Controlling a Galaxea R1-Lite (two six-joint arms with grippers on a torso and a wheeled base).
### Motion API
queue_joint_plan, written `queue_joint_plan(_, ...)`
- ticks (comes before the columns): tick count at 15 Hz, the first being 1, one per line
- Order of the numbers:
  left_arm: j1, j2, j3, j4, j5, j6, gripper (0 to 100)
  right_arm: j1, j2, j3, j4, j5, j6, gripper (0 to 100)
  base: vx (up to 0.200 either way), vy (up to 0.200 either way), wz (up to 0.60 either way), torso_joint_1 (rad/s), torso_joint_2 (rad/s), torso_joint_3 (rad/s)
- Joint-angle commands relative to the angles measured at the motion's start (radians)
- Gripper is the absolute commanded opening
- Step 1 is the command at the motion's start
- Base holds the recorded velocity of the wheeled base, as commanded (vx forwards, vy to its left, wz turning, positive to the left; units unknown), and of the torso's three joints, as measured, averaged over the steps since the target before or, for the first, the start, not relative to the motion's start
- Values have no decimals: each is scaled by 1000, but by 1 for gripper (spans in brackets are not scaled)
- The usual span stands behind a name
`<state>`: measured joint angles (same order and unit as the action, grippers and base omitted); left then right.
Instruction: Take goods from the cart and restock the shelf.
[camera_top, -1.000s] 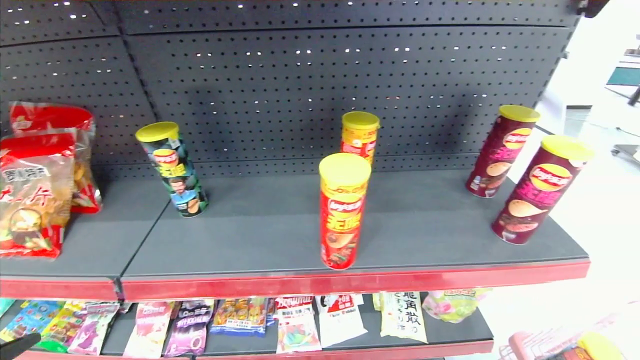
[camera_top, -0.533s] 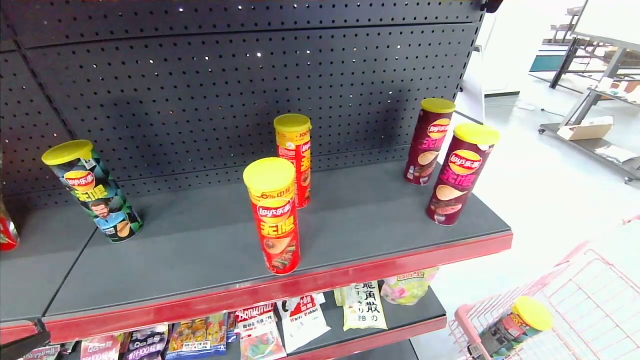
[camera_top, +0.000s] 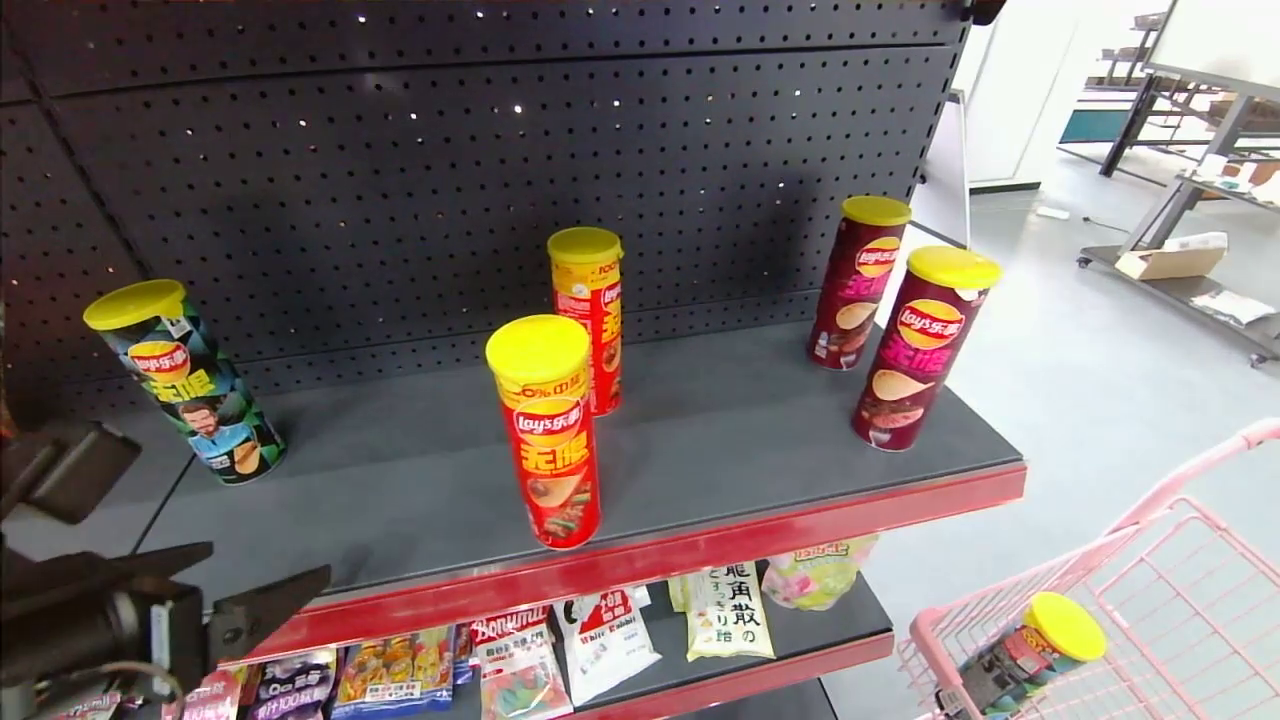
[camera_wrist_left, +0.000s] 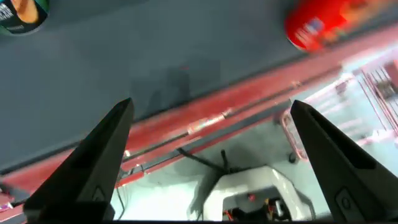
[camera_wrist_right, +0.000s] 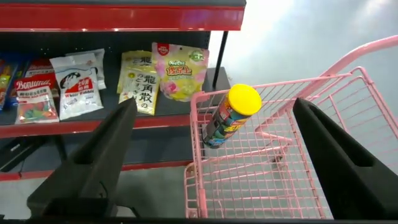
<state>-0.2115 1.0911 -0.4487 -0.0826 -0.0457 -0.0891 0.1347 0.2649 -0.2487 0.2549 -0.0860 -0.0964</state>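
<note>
A can with a yellow lid (camera_top: 1030, 650) lies tilted in the pink cart (camera_top: 1160, 540) at the lower right. My right gripper (camera_wrist_right: 214, 102) hangs open above the cart, over that can (camera_wrist_right: 229, 115). On the upper shelf (camera_top: 700, 440) stand two red cans (camera_top: 545, 430) (camera_top: 587, 315), two maroon cans (camera_top: 868, 280) (camera_top: 925, 345) and a black-green can (camera_top: 185, 385). My left gripper (camera_top: 265, 562) is open at the shelf's red front edge (camera_wrist_left: 205, 118), left of the front red can (camera_wrist_left: 323, 25), holding nothing.
Snack bags (camera_top: 600, 650) lie on the lower shelf, also seen as snack bags (camera_wrist_right: 81, 87) beside the cart's rim (camera_wrist_right: 280, 180). A wide gap on the upper shelf lies between the black-green can and the red cans. Open grey floor (camera_top: 1100, 360) stretches to the right.
The head camera swung right a second ago, bringing the cart into view. In the last half second my left gripper moved sideways into view at the shelf's front edge; the cans stayed put.
</note>
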Motion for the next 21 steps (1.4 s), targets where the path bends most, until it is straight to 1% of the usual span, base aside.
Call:
queue_joint_plan(1, -115, 233, -16, -125, 101, -104, 100, 2, -21, 12, 0, 0, 0, 100, 0, 0, 0, 0, 0, 0)
queue_joint_plan(2, -183, 291, -50, -132, 179, -176, 100, 0, -26, 19, -2, 0, 1, 100, 0, 0, 0, 0, 0, 0)
queue_joint_plan(3, -198, 320, -68, -132, 195, -193, 100, 2, -27, 19, -2, 0, 1, 100, 0, 0, 0, 0, 0, 0)
queue_joint_plan(5, -203, 348, -85, -132, 196, -193, 100, 2, -29, 19, -2, 2, 3, 100, 0, 0, 0, 0, 0, 0)
queue_joint_plan(6, -201, 414, -122, -132, 196, -198, 100, 2, -29, 20, 0, 2, 4, 100, 0, 0, 0, 0, 0, 0)
queue_joint_plan(8, -204, 464, -150, -135, 202, -210, 100, 2, -29, 22, 0, 3, 7, 100, 0, 0, 0, 0, 0, 0)
queue_joint_plan(10, -226, 500, -165, -138, 204, -210, 100, 2, -30, 29, 0, 3, 9, 100, 0, 0, 0, 0, 0, 0)
queue_joint_plan(14, -226, 578, -225, -138, 205, -212, 100, 2, -38, 37, 0, 5, 12, 100, 0, 0, 0, 0, 0, 0)
queue_joint_plan(21, -240, 650, -289, -138, 210, -212, 100, 2, -36, 42, -2, 5, 12, 100, 0, 0, 0, 0, 0, 0)
